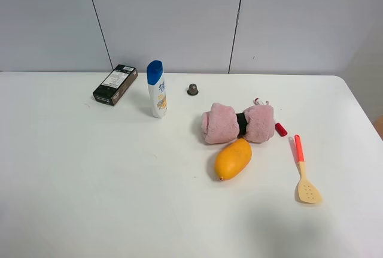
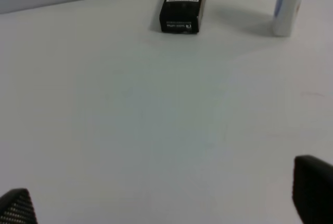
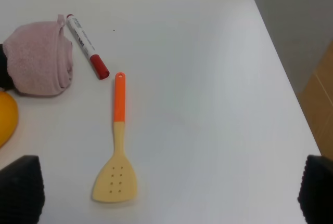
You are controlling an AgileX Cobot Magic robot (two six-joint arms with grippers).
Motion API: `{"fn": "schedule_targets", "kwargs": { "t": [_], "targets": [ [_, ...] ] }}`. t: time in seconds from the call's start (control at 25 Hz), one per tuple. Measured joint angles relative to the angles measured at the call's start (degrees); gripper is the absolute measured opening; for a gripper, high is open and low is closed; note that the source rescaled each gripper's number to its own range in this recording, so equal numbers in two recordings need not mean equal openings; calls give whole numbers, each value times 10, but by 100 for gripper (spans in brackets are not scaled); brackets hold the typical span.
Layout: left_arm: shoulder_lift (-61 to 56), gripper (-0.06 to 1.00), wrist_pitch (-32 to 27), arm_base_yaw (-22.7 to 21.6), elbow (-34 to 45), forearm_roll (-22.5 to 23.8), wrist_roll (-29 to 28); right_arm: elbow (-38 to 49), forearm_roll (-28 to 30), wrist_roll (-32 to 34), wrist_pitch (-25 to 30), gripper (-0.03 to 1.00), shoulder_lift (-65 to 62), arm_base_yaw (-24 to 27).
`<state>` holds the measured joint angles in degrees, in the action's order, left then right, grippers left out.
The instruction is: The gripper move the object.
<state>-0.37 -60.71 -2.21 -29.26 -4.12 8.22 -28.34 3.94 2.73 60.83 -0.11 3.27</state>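
Note:
On the white table (image 1: pixel 90 168) lie a black box (image 1: pixel 115 84), a white bottle with a blue cap (image 1: pixel 157 89), a small grey cap (image 1: pixel 192 89), a rolled pink towel (image 1: pixel 236 123), an orange mango (image 1: pixel 233 159), a red marker (image 1: pixel 279 128) and an orange-handled spatula (image 1: pixel 304 171). Neither arm shows in the exterior view. My left gripper (image 2: pixel 164 203) is open and empty over bare table, short of the box (image 2: pixel 183 3) and bottle (image 2: pixel 289 3). My right gripper (image 3: pixel 169 193) is open and empty, close to the spatula (image 3: pixel 118 146).
The right wrist view also shows the towel (image 3: pixel 39 57), the marker (image 3: pixel 86 44), a sliver of the mango (image 3: pixel 5 122) and the table's right edge (image 3: pixel 281 63). A grey panelled wall (image 1: pixel 179 18) stands behind the table.

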Motion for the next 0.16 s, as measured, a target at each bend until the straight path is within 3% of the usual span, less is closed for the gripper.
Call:
{"fn": "schedule_targets", "kwargs": {
  "t": [0.16],
  "targets": [
    [0, 100, 0, 1, 0, 1, 0, 0, 0, 0, 0, 100, 0, 0]
  ]
}}
